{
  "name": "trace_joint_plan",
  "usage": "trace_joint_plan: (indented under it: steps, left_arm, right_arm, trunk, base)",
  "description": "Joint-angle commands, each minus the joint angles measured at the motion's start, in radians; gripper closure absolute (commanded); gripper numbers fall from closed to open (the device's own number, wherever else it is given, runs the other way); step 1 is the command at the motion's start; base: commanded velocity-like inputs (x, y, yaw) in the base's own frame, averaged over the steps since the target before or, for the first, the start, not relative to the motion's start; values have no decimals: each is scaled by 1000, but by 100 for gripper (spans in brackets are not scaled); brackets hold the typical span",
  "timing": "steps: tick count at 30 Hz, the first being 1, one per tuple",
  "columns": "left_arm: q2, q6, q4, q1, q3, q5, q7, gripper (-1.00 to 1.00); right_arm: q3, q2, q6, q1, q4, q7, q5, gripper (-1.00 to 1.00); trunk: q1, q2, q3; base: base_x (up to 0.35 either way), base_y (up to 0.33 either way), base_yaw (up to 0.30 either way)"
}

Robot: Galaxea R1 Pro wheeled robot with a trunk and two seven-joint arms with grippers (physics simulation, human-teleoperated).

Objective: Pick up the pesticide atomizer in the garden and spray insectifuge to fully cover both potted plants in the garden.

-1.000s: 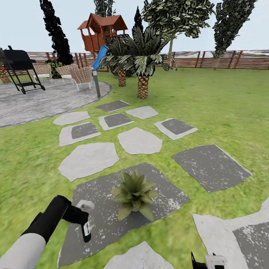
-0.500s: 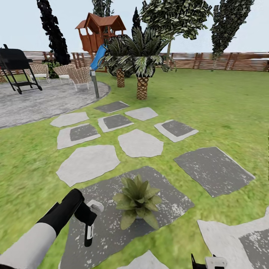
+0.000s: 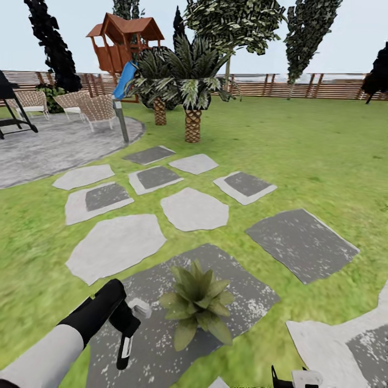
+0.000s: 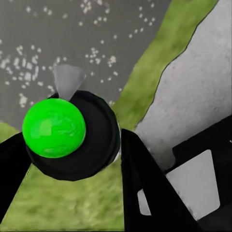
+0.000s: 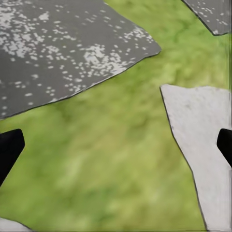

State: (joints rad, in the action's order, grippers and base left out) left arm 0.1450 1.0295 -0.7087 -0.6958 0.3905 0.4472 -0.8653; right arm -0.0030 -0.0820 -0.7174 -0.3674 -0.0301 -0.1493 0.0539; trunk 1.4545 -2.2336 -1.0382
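left gripper [image 4: 72,159] clamped on the dark green-and-white pesticide atomizer [image 4: 67,133] beside the mottled green potted plant [image 3: 196,302]; right gripper [image 5: 116,145] spread wide over lawn

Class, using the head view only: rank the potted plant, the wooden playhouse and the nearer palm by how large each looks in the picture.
1. Nearer palm, largest.
2. Potted plant and wooden playhouse: look about alike, so unranked.
The plant sits close to the camera, which inflates its apparent size.
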Motion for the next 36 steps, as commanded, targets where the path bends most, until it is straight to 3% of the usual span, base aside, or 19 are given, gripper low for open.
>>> trace_joint_plan:
  steps: [1, 6, 12, 15, 18, 20, 23, 28, 31, 33, 36]
  left_arm:
    - [1, 1, -2, 0, 13, 12, -17, 100]
    - [6, 0, -2, -5, 34, 12, -97, 100]
    - [14, 0, -2, -7, 39, 14, -112, 100]
    - [16, 0, 6, -57, 42, 18, -114, 100]
    - [10, -1, 118, -129, 44, 22, -147, 100]
    - [4, -2, 200, -190, 104, 48, -201, 100]
    - [1, -2, 219, -209, 196, 63, -278, 100]
    - [-3, -6, 213, -208, 213, 68, -307, 100]
    - [-39, -9, 213, -207, 216, 70, -308, 100]
    - [-59, -7, 219, -205, 250, 81, -308, 100]
    - [-67, -4, 225, -201, 297, 95, -308, 100]
  right_arm:
    - [0, 0, -2, -1, 1, -6, 6, -100]
    - [0, 0, -2, -1, 1, -6, 6, -100]
    - [0, 1, -2, -1, 1, -6, 6, -100]
    - [0, 1, -2, -1, 1, -7, 7, -100]
    - [0, 1, -2, -1, 1, -7, 7, -100]
    - [0, 1, -2, -1, 1, -7, 7, -100]
    - [0, 1, -2, -1, 1, -7, 7, -100]
    - [1, 1, -2, -1, 1, -7, 7, -100]
    - [1, 1, -2, -1, 1, -7, 7, -100]
    - [1, 1, -2, -1, 1, -7, 7, -100]
    - [1, 1, -2, -1, 1, -6, 7, -100]
  trunk:
    - [0, 0, -1]
    - [0, 0, -1]
    - [0, 0, -1]
    - [0, 0, -1]
    - [0, 0, -1]
    - [0, 0, -1]
    - [0, 0, -1]
    - [0, 0, -1]
    - [0, 0, -1]
    - [0, 0, -1]
    - [0, 0, -1]
  base:
    - [5, 4, -219]
    - [1, 1, -256]
    - [0, 0, -114]
    - [0, 0, -4]
    - [0, 0, 0]
    - [0, 0, 0]
    - [0, 0, 0]
    - [0, 0, 0]
    - [0, 0, 0]
    - [-104, 0, 0]
    - [-154, 0, 0]
